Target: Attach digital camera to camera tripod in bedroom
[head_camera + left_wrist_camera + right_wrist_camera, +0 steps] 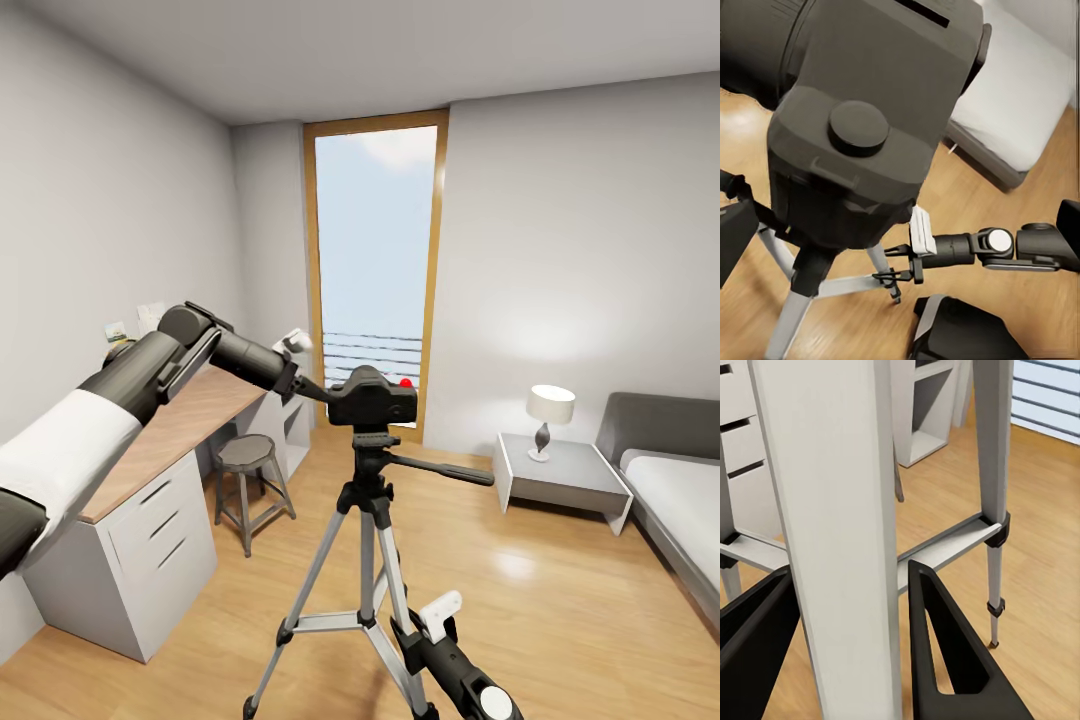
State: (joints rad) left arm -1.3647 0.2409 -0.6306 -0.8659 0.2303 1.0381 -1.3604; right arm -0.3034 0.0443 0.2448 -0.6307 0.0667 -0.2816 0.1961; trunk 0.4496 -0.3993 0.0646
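The matte-black digital camera (372, 398) sits on top of the black head of the silver camera tripod (366, 560), its red button (405, 382) at the far side. My left gripper (322, 392) reaches in from the left and is open beside the camera. In the left wrist view the camera (862, 150) looms close and those fingers show at the edges. Low down, my right gripper (418, 625) reaches around a tripod leg. In the right wrist view its black fingers (952, 660) stand on both sides of that pale leg (832, 525), with a gap at the right one. The right gripper (897, 265) also shows beside the leg in the left wrist view.
A wood-topped desk (180, 420) with drawers runs along the left wall, with a round stool (247, 455) beside it. A tall window (375, 270) is straight ahead. To the right stand a nightstand (575, 480) with a lamp (548, 410), and the bed (670, 490). The tripod handle (445, 470) sticks out rightward.
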